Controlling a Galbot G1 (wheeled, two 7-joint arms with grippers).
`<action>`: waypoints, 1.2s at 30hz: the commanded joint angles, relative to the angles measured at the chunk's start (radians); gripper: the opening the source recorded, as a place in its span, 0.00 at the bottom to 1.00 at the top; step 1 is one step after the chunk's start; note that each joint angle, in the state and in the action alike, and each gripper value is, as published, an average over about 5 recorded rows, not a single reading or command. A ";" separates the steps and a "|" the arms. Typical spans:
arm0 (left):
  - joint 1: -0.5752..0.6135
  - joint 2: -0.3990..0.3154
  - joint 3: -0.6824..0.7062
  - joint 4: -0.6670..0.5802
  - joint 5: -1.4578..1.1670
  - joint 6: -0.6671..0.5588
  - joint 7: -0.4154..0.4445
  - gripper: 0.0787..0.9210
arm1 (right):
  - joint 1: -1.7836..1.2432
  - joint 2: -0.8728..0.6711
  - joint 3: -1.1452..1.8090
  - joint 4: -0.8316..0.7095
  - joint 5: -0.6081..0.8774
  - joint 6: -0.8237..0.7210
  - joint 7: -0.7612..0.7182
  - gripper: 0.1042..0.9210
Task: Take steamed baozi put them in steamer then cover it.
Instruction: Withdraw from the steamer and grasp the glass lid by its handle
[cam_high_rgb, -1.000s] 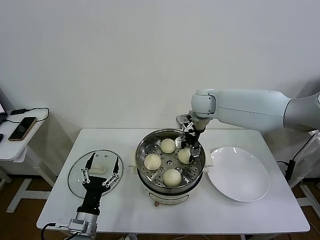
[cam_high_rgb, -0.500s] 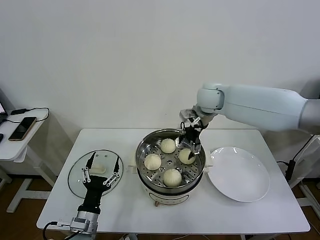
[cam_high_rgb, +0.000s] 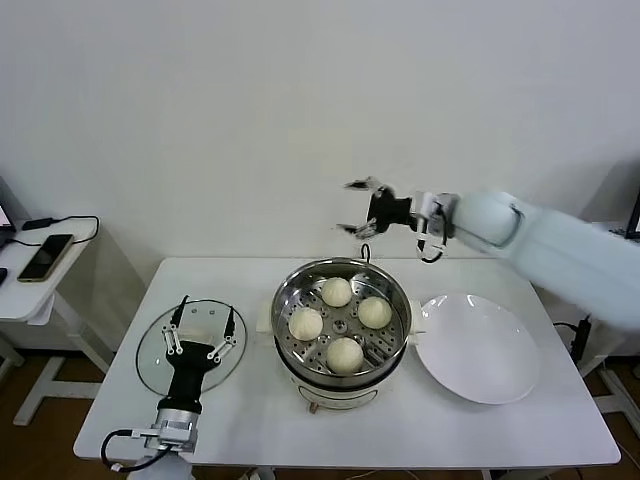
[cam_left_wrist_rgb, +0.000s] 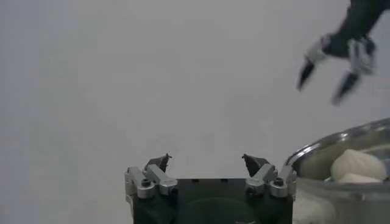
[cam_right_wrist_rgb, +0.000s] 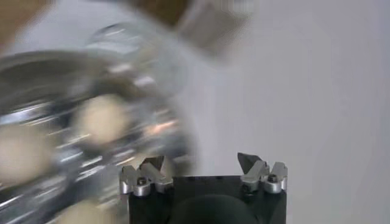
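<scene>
Baozi (cam_high_rgb: 337, 291) in steamer (cam_high_rgb: 342, 345), right tool (cam_high_rgb: 360, 207) spread empty above, left tool (cam_high_rgb: 203, 322) spread over lid (cam_high_rgb: 155, 345)

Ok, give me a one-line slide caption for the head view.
Four baozi sit in the uncovered steamer; open right gripper above its far rim, open left gripper over the glass lid.

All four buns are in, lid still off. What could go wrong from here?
1. The lid lies flat on the table under the open left gripper; its handle sits low, so a shallow grasp might slip.
2. The steamer stands close beside the lid, and carrying the lid over could clip its rim.
3. The open right gripper hangs above the steamer's far rim and may block the lid's path.
</scene>
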 joint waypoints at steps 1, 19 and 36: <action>-0.077 0.000 0.008 0.027 0.210 0.062 -0.055 0.88 | -0.929 -0.058 0.930 0.073 -0.116 0.220 0.577 0.88; -0.163 0.070 -0.093 0.323 0.757 0.090 0.019 0.88 | -1.523 0.460 1.439 0.070 -0.325 0.329 0.466 0.88; -0.072 0.087 -0.160 0.464 0.907 0.073 0.029 0.88 | -1.567 0.543 1.433 0.051 -0.358 0.363 0.420 0.88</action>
